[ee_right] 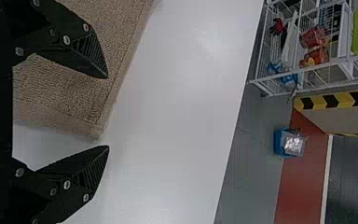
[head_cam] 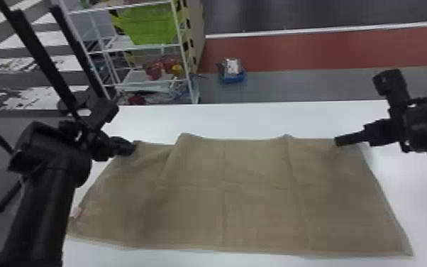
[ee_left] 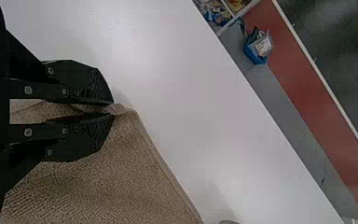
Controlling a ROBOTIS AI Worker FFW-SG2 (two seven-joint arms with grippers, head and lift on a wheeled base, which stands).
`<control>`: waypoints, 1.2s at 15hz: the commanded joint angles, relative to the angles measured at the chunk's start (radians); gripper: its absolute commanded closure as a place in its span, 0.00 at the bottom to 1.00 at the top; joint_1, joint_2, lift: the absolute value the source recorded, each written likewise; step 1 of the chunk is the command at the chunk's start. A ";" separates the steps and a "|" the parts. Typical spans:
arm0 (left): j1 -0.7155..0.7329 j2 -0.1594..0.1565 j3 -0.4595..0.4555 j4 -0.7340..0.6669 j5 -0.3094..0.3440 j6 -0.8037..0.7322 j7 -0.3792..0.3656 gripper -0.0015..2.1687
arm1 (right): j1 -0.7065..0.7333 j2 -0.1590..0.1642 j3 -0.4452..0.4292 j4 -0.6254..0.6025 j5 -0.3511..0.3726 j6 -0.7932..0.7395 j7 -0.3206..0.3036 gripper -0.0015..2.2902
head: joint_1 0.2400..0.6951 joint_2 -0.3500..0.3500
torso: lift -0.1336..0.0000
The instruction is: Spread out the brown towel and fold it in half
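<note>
In the head view the towel lies spread over the tabletop, wider than it is deep, with its near edge fairly straight and a couple of ridges rising along its far edge. The left pincer is at the towel's far left corner, the right pincer over its far right corner. Spreading looks all but done, and the step in hand seems to be taking hold of the far corners for the fold. In the left wrist view the left pincer is clamped on a small pinch of the towel at its edge, the cloth bunching slightly between the tips. In the right wrist view the right pincer is spread apart, with the towel's corner lying between its two sides, ungripped. The next move likely calls for closing the right pincer on that corner, then lifting both corners evenly and carrying them over to the towel's near edge. Should the right one miss or catch too little, the fold would probably come out skewed.
</note>
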 commanded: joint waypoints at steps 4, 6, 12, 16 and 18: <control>-0.001 0.003 0.000 0.003 0.000 -0.003 0.003 0.46 | 0.000 -0.001 0.001 0.009 0.012 0.007 0.005 0.22 | 1.00 0.75 | 0.00; -0.001 0.003 0.000 0.004 0.000 -0.003 0.003 0.46 | -0.001 -0.003 0.003 0.011 0.013 0.004 0.005 0.25 | 1.00 0.75 | 0.00; -0.001 -0.003 -0.003 0.004 0.000 -0.006 0.011 0.46 | -0.001 -0.010 -0.019 0.037 0.028 -0.045 0.008 0.48 | 1.00 0.75 | 0.00; 0.029 -0.005 0.044 -0.019 0.037 -0.064 0.012 0.46 | 0.085 -0.030 -0.034 -0.075 0.002 -0.048 0.082 0.48 | 1.00 0.74 | 0.00; 0.080 -0.005 0.091 -0.096 0.103 -0.064 -0.005 0.46 | 0.154 -0.036 -0.055 -0.198 -0.019 -0.030 0.140 0.48 | 1.00 0.74 | 0.00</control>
